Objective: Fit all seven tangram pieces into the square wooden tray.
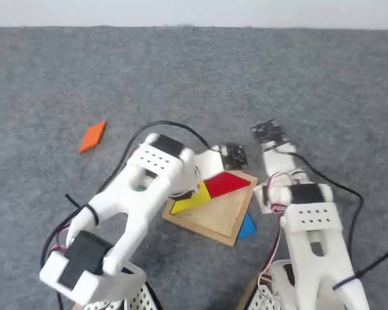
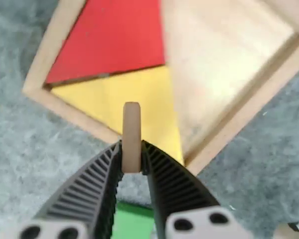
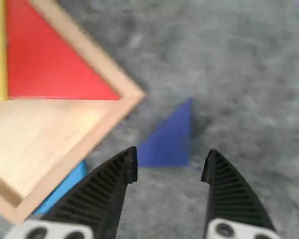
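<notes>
tan piece (image 2: 132, 130) stands clamped in left gripper (image 2: 132, 149); lay it flat at five o'clock in the tray (image 1: 223, 217); right gripper (image 3: 172, 154) gapes empty.

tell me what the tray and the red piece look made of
Tray: looks like light unfinished wood, pale tan and matte, with a raised rim. Red piece: flat, even red face, probably painted wood. The edge-on piece shows a bare tan side, which suggests the same for the red one, though plastic can't be ruled out.
</notes>
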Action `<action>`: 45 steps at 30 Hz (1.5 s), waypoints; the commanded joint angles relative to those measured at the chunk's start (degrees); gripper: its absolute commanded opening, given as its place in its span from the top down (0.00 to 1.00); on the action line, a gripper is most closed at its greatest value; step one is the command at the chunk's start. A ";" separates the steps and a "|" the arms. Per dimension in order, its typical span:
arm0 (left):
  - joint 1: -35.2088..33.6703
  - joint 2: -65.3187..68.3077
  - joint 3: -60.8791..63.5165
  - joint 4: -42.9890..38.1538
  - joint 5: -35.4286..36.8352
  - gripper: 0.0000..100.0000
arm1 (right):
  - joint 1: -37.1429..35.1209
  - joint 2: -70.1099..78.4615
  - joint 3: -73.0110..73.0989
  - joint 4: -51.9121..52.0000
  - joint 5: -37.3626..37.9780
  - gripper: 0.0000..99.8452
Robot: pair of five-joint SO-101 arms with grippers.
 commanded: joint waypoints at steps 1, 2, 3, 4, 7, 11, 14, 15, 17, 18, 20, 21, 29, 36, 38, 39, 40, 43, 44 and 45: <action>3.34 -0.88 -0.40 2.20 -0.97 0.99 | 8.40 -1.27 -5.63 0.84 -3.08 0.78; 4.66 -0.70 -0.40 3.78 -0.97 0.99 | 10.15 -2.59 -5.63 0.84 -3.60 0.78; 6.07 -0.62 -0.40 5.01 -0.79 0.99 | 11.74 -4.26 -5.63 0.84 -4.13 0.78; 7.38 -0.70 -0.22 5.71 -0.70 0.99 | 12.79 -6.20 -5.45 0.92 -4.66 0.78; 9.58 -0.44 0.04 5.27 0.97 0.99 | 14.55 -12.62 -5.45 4.35 -6.07 0.78; 10.29 -0.35 1.98 2.02 0.97 0.99 | 14.64 -21.14 -2.46 6.11 -5.80 0.78; 12.40 0.62 5.49 -1.67 0.88 0.95 | 14.20 -26.24 -0.35 5.93 -5.80 0.78; 13.36 1.32 6.20 -2.02 0.88 0.95 | 13.23 -27.56 0.09 5.93 -5.71 0.78; 14.42 2.64 6.29 -2.02 0.88 0.96 | 11.74 -28.97 1.05 6.02 -5.63 0.78; 14.42 3.08 6.20 -2.20 0.97 0.96 | 11.47 -29.05 1.23 6.02 -5.63 0.78; 14.07 4.31 4.53 -1.85 0.97 0.96 | 11.30 -28.79 1.23 6.02 -5.63 0.78; 13.71 4.84 3.82 -1.76 0.97 0.96 | 11.30 -28.62 1.23 6.02 -5.63 0.78; 10.81 5.63 1.01 -1.67 0.88 0.85 | 11.30 -28.53 1.23 6.02 -5.63 0.78; 9.05 5.54 -1.27 -1.76 1.14 0.76 | 11.21 -28.53 1.23 6.02 -5.63 0.78; 7.56 5.54 -2.51 -1.76 1.23 0.76 | 11.21 -28.53 1.23 6.02 -5.63 0.78; 6.77 5.54 -3.03 -1.76 1.23 0.76 | 11.21 -28.53 1.23 6.02 -5.63 0.78; 5.98 5.54 -3.47 -1.76 1.23 0.76 | 11.21 -28.53 1.23 6.02 -5.63 0.78; 5.01 5.54 -4.35 -1.67 1.23 0.76 | 11.21 -28.53 1.32 6.02 -5.63 0.78; 5.01 5.54 -4.44 -1.67 1.23 0.76 | 11.21 -28.53 1.32 6.02 -5.63 0.78; 5.01 5.54 -4.44 -1.93 1.32 0.76 | 11.21 -28.53 1.32 6.02 -5.63 0.78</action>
